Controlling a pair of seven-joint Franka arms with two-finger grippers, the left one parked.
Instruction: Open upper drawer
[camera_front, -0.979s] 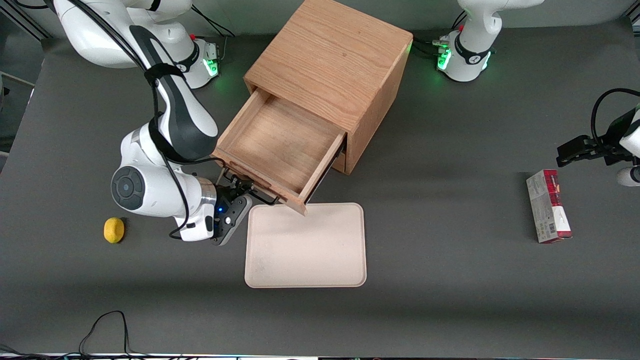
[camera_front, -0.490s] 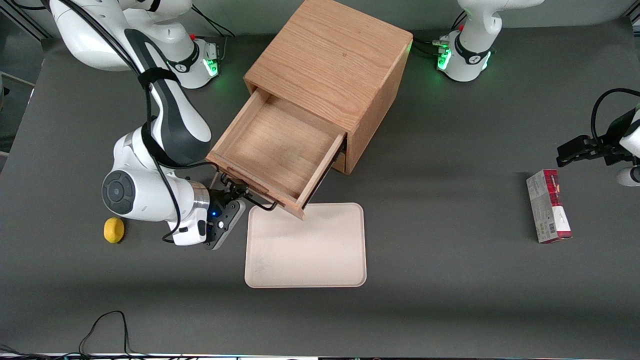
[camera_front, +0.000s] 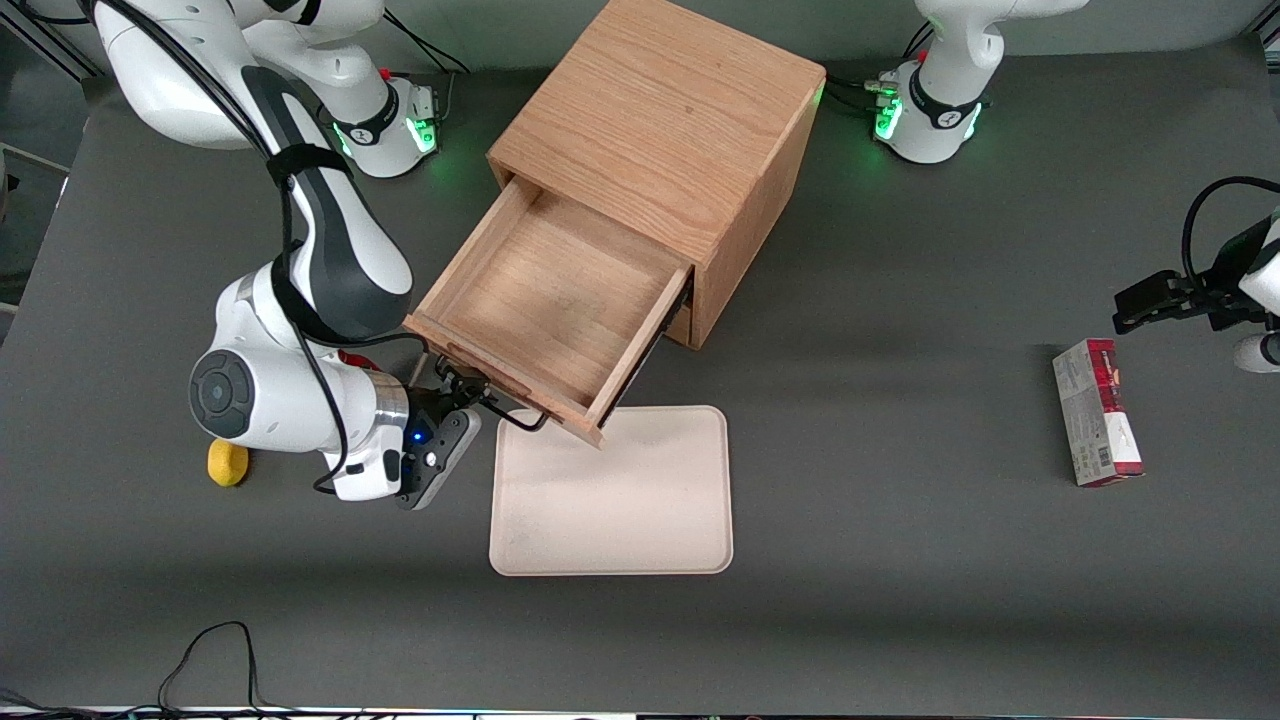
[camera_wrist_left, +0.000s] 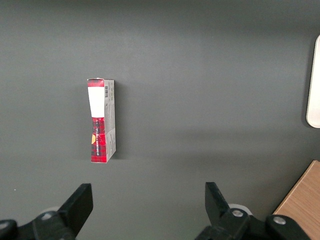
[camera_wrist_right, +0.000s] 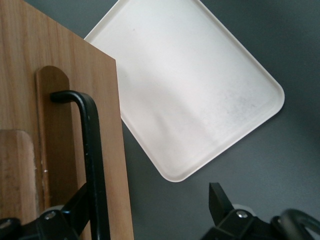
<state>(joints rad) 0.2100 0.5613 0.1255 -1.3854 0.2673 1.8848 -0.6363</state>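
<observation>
We are seeing the handle (camera_wrist_right: 92, 165) only in part, its lower end cut off between the fingers (camera_wrist_right: 75, 210). The gripper (camera_front: 462, 392) is hanging open around that black bar, at the drawer (camera_front: 545, 305) front nearest the camera. The drawer, a shallow light-wood box, is standing pulled well out of the cabinet (camera_front: 665, 120), overhanging the tray's (camera_front: 610, 495) corner.

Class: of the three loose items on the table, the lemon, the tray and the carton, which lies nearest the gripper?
The tray: its edge lies beside the gripper at the upper drawer handle; the lemon is farther, the carton farthest.
</observation>
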